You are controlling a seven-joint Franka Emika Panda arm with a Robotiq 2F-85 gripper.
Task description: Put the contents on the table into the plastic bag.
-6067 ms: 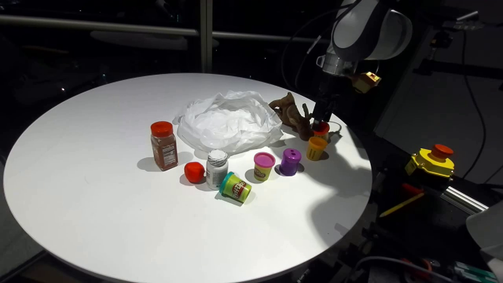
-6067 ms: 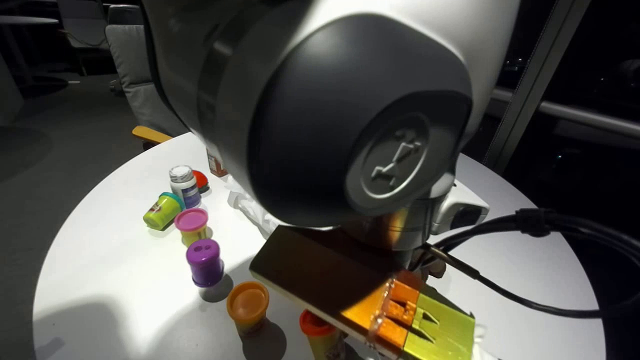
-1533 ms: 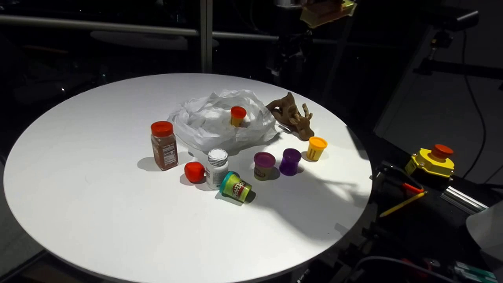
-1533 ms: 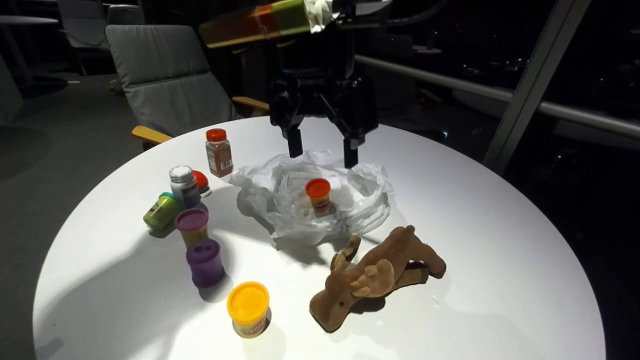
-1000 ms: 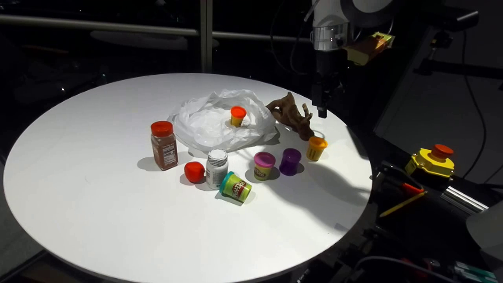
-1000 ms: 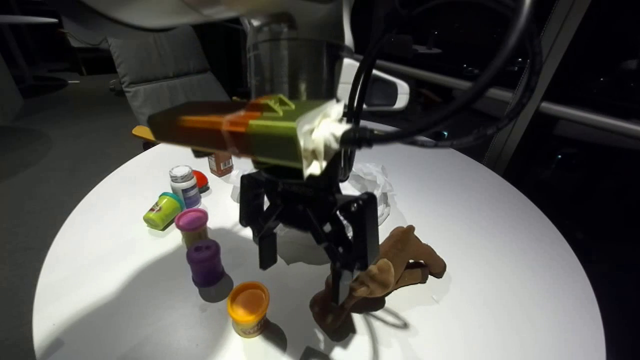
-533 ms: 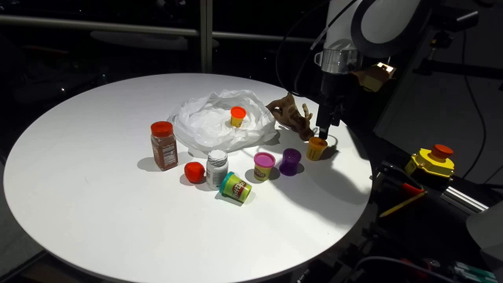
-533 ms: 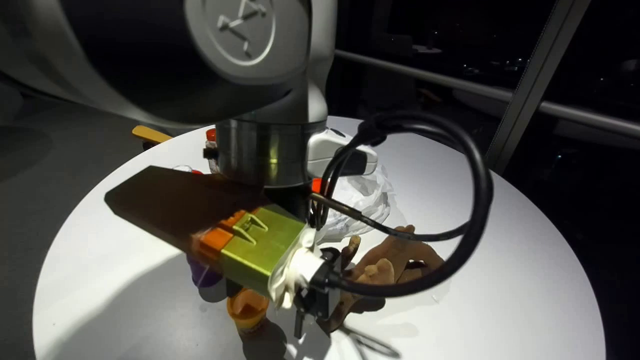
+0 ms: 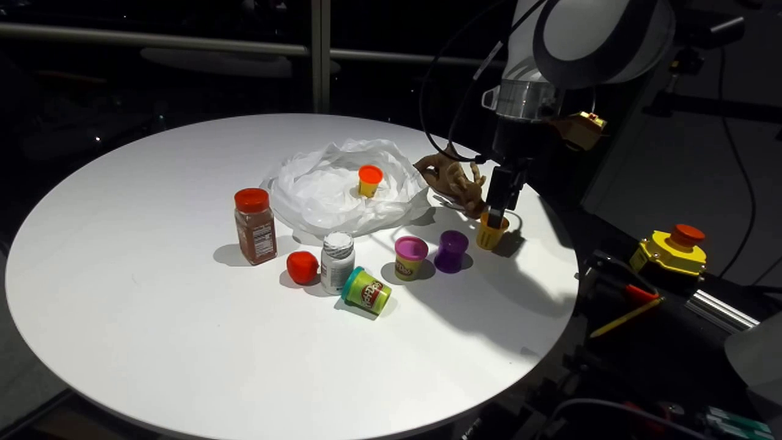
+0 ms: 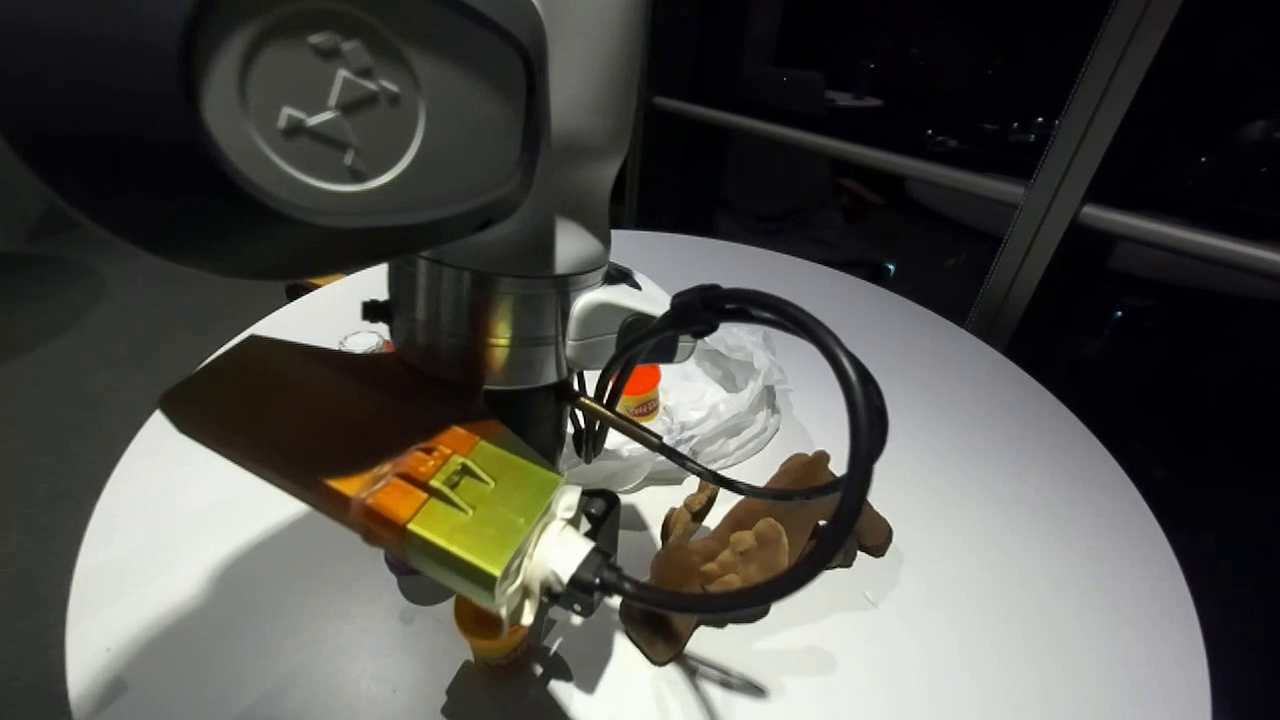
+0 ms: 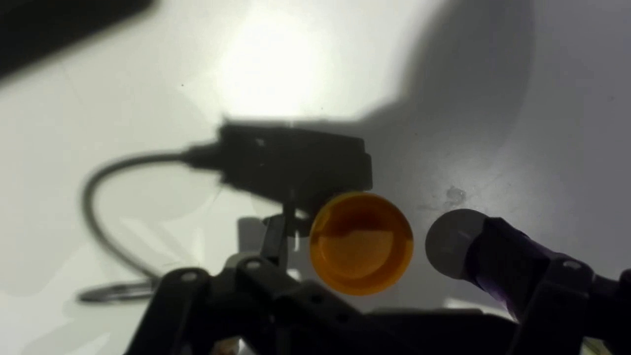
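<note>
Wrist view shows a gap between the orange tub [image 11: 361,246] and each finger of the tool [image 11: 387,231], which is spread wide and grips nothing. In both exterior views a red-lidded tub [image 9: 369,182] stands in the plastic bag [image 9: 317,211] on the desk [image 9: 214,360]. In an exterior view "Play-Doh" reads on the tipped green tub [image 9: 368,292] and the pink-lidded tub [image 9: 410,260]; print on the spice jar [image 9: 255,226] is too small to read. In an exterior view the arm [image 10: 480,320] and its mounted box [image 10: 385,465] hide all three.
</note>
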